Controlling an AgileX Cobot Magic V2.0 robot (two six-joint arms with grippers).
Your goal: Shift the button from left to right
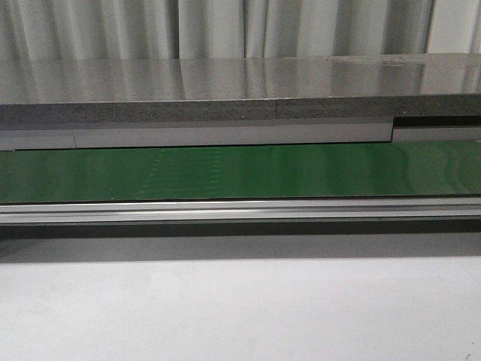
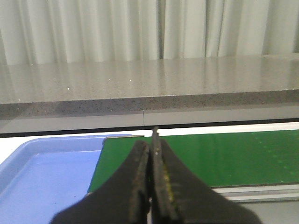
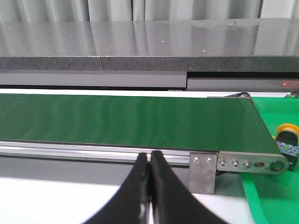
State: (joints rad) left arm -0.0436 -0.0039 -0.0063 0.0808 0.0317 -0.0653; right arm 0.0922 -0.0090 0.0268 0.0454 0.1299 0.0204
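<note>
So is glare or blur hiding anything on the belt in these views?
Front view: soft sheen on the green belt, nothing hidden. Left wrist view: shut left gripper blurred close up. Right wrist view: sharp; the button is partly hidden behind the belt's end.

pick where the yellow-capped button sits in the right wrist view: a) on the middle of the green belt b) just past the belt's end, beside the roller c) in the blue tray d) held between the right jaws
b: the button shows beyond the end of the green belt, next to its end roller bracket, while the right gripper is shut and empty.
</note>
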